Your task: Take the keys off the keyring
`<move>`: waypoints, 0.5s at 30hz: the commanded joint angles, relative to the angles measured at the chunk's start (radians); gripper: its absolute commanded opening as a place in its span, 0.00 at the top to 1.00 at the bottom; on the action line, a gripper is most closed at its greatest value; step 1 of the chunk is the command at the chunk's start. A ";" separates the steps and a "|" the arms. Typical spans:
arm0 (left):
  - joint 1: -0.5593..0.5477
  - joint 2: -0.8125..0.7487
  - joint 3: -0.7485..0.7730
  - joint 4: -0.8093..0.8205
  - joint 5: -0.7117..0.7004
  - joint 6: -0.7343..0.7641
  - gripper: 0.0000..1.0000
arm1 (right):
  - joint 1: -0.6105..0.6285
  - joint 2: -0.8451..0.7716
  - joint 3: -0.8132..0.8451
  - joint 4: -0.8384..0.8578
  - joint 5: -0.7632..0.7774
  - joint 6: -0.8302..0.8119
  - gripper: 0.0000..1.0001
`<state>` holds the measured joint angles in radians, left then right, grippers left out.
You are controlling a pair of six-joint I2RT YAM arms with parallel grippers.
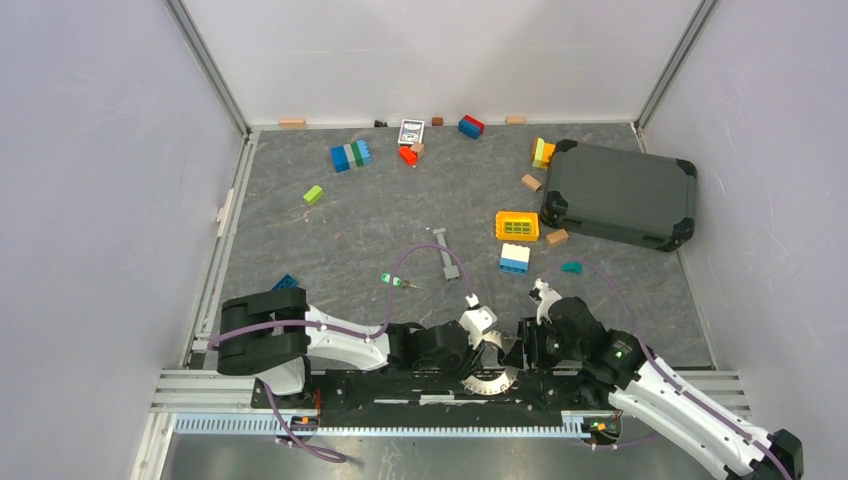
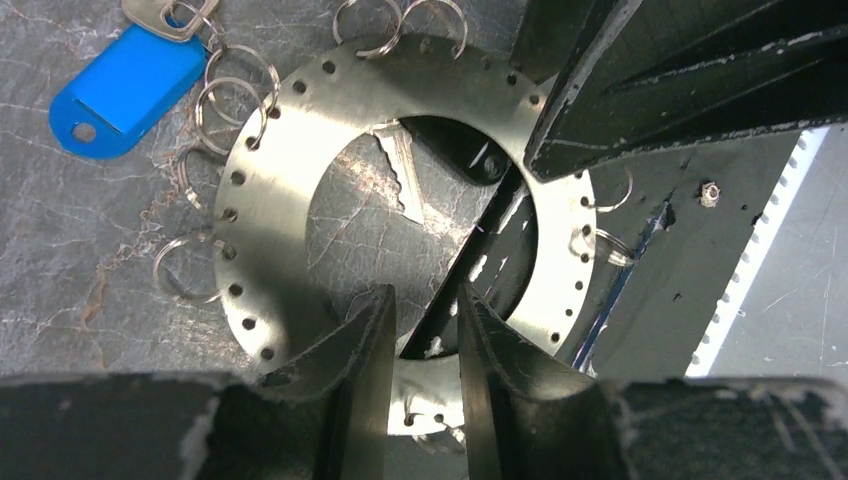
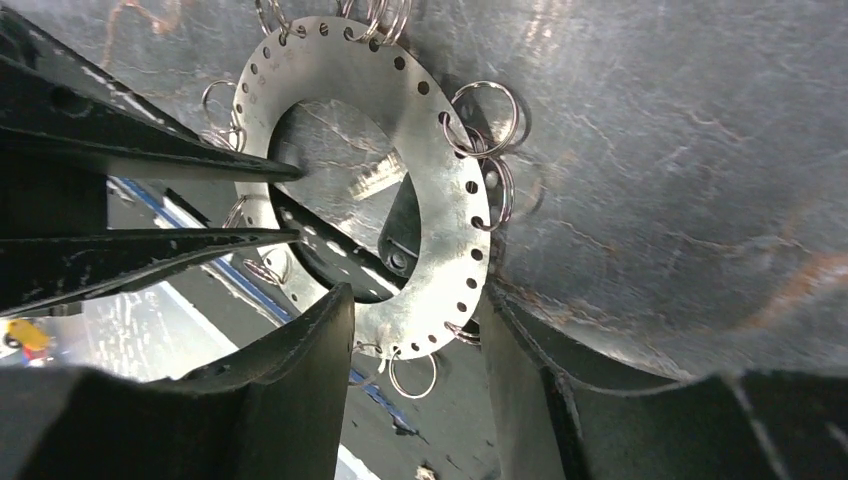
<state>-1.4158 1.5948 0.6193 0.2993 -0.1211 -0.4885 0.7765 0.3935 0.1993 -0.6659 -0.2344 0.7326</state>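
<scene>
Silver key [image 2: 400, 170] hung or lay within the central opening of the perforated disc [image 2: 270, 190]; its head was hidden, so its attachment could not be told. A second key [image 2: 165, 15], with a blue tag [image 2: 125, 85], sat at the disc's outer edge, linked into a chain of wire keyrings [image 2: 156, 268] threaded through the rim holes. A green-headed key [image 1: 385, 280] lay well apart on the surface [image 2: 90, 230]; judged already off.

Left end effector [image 2: 425, 300]: fingers partly closed astride the disc's near rim; could not tell whether clamped. Right end effector [image 3: 418, 300]: fingers apart, bracketing the opposite arc, close to its edges.

Step, judged: securing the disc between both arms. Next move calls for one arm steadying the disc while the other pinches a single key and works it round its wire coil.
</scene>
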 commanded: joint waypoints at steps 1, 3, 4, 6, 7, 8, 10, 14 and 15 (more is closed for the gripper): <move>-0.003 0.030 -0.010 -0.005 0.015 -0.053 0.64 | -0.003 -0.014 -0.079 -0.012 -0.033 0.059 0.45; -0.002 0.031 -0.009 -0.006 0.023 -0.051 0.65 | -0.004 -0.021 -0.091 -0.002 -0.051 0.080 0.46; -0.003 0.027 -0.011 -0.006 0.023 -0.049 0.65 | -0.003 -0.029 -0.095 0.001 -0.054 0.088 0.46; -0.002 0.015 -0.021 0.002 0.018 -0.048 0.65 | -0.004 -0.042 -0.099 0.011 -0.061 0.106 0.46; -0.003 0.009 -0.029 0.006 0.015 -0.050 0.65 | -0.003 -0.047 -0.100 0.015 -0.063 0.115 0.47; -0.003 0.003 -0.034 0.009 0.012 -0.052 0.65 | -0.003 -0.057 -0.100 0.025 -0.067 0.123 0.48; -0.003 -0.013 -0.046 0.013 0.012 -0.056 0.65 | -0.003 -0.078 -0.098 0.038 -0.063 0.140 0.52; -0.002 -0.100 -0.075 -0.018 -0.027 -0.053 0.65 | -0.003 -0.111 -0.103 0.043 -0.061 0.166 0.59; -0.003 -0.138 -0.079 -0.046 -0.043 -0.047 0.65 | -0.004 -0.116 -0.107 0.041 -0.066 0.172 0.60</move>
<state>-1.4158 1.5570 0.5724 0.3206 -0.1215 -0.4900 0.7765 0.3035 0.1593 -0.5983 -0.2871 0.8574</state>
